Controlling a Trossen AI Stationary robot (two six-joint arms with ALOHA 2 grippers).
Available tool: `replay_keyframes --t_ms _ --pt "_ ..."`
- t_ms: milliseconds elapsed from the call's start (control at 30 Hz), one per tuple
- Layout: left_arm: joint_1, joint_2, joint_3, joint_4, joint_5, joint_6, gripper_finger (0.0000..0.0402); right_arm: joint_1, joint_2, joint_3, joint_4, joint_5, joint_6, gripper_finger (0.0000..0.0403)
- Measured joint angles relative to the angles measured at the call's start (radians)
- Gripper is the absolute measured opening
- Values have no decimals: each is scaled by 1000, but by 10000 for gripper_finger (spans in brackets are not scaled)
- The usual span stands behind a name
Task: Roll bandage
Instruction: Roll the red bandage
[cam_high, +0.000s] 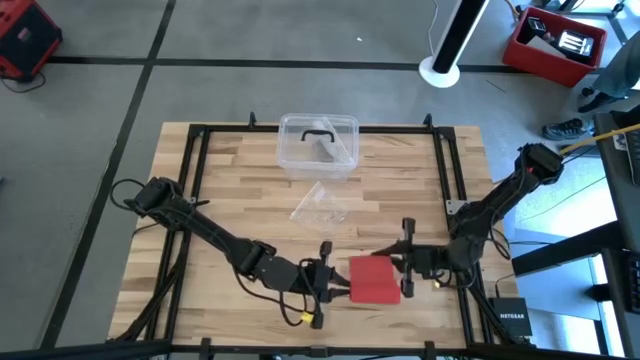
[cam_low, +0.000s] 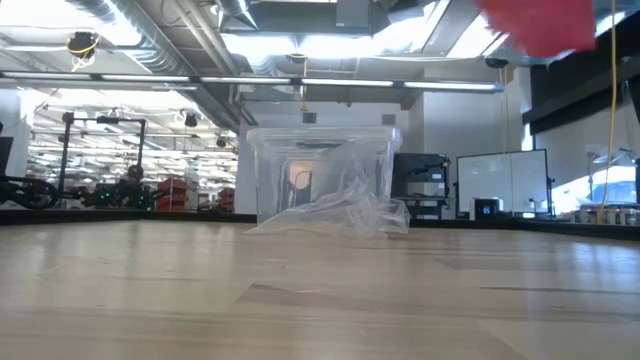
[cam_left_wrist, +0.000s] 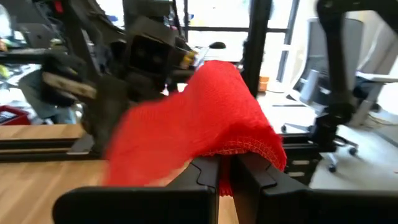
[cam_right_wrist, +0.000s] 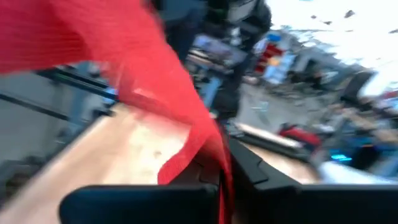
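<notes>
The red bandage (cam_high: 375, 279) is a flat band of soft fabric held in the air between my two grippers near the table's near edge. My left gripper (cam_high: 334, 284) is shut on its left end. My right gripper (cam_high: 404, 277) is shut on its right end. In the low view the bandage (cam_low: 540, 25) shows high up, clear of the table. It fills much of the left wrist view (cam_left_wrist: 193, 118) and hangs across the right wrist view (cam_right_wrist: 124, 56). My left gripper pinches the bandage's left edge (cam_left_wrist: 225, 167) between its two fingers, coming level from the table's left side. The band rises from the fingers and is lifted clear of the table. My right gripper pinches the bandage's right edge (cam_right_wrist: 219, 163) between its two fingers, coming level from the table's right side. The fabric stretches away from the fingers, clear of the table.
A clear plastic box with a black handle (cam_high: 318, 143) stands at the table's far middle. A crumpled clear plastic bag (cam_high: 320, 207) lies in front of it. A black metal frame (cam_high: 195, 180) runs around the table top.
</notes>
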Motion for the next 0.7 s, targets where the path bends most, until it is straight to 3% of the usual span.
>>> replay_keyframes --t_ms 200,300,500,700 --pt "-24 0 0 -1 126 -49 13 -1 -40 22 1 150 -235 6" --pt "-36 0 0 2 132 -42 13 -15 -63 24 4 186 -270 9" --pt "-42 1 0 160 107 89 13 -28 -68 14 -95 171 -135 6" --pt "-20 -83 1 153 -116 171 13 -26 -59 13 -212 110 118 3"
